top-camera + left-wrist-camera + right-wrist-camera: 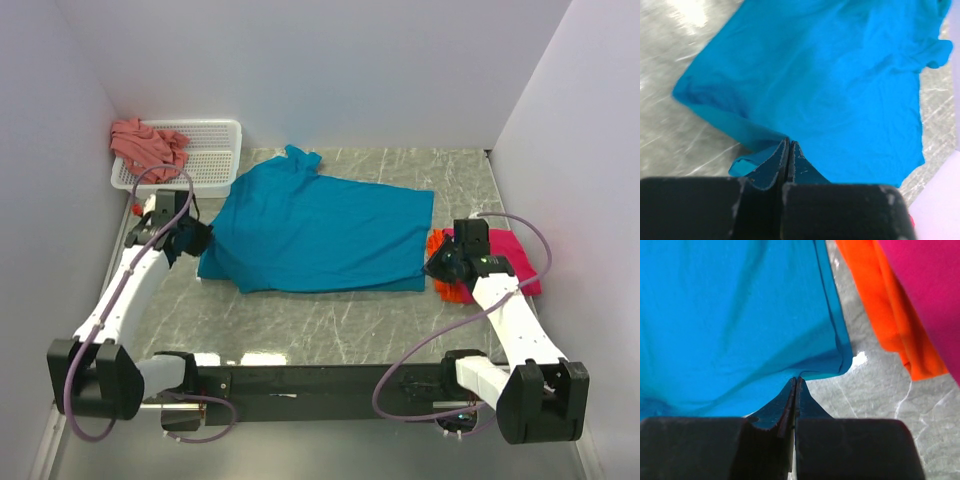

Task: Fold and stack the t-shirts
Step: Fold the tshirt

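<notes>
The teal-blue t-shirt [320, 230] lies spread out on the grey table, a sleeve pointing to the back. My left gripper [197, 240] is shut on its left edge, where the cloth folds at the fingertips in the left wrist view [788, 143]. My right gripper [440, 265] is shut on its right edge, close to the near right corner [796, 380]. The orange t-shirt [455, 293] and the magenta-pink t-shirt [515, 255] lie stacked just right of the right gripper, and both show in the right wrist view [885, 305] [925, 290]. The salmon-pink t-shirt [148, 145] hangs crumpled over the basket.
A white mesh basket [215, 160] stands at the back left, against the wall. White walls close in the table on the left, back and right. Bare grey table [300, 320] runs between the teal shirt and the arm bases.
</notes>
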You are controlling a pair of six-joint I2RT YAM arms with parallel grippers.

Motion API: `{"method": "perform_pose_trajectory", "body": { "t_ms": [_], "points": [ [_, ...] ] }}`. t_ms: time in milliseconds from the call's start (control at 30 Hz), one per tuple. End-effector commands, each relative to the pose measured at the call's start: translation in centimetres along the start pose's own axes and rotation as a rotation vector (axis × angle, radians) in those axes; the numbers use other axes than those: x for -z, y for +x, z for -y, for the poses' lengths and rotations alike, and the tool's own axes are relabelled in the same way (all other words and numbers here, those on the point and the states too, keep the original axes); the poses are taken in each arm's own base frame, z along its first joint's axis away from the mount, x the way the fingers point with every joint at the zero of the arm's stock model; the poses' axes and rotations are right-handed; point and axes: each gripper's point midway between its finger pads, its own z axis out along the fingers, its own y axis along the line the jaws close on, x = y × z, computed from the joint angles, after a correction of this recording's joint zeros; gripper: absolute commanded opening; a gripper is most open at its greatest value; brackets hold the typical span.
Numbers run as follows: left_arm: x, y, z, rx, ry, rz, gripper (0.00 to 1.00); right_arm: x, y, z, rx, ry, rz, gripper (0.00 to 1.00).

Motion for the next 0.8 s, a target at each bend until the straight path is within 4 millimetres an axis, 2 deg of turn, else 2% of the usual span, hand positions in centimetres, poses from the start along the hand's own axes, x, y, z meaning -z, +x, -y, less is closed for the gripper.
{"method": "perform_pose_trajectory", "body": {
  "t_ms": [0,367,500,567,667,767],
  "points": [
    [0.2,-1.7,4.5,-0.029,0.123,0.044,0.01,0.5,-3.4,-0.8,-0.002,0.011,0.109,0.0],
    [-1.8,-4.7,8.1,-0.063,0.112,0.125,0.0,-0.4,-5.3,-1.3,-0.017,0.021,0.137,0.0],
    [-3.8,-4.5,9.1,-0.088,0.119,0.113,0.0,-1.1,-5.9,-1.5,-0.021,0.033,0.138,0.0],
    [-4.9,-4.5,9.5,-0.104,0.107,0.105,0.0,-1.3,-6.9,-1.2,-0.042,0.038,0.155,0.0],
    [-5.6,-5.0,10.4,-0.112,0.099,0.121,0.0,-1.9,-7.8,-1.7,-0.038,0.033,0.164,0.0],
    [-7.4,-5.4,11.1,-0.129,0.08,0.146,0.0,-2.7,-8.5,-1.8,-0.039,0.038,0.167,0.0]
  ]
}}
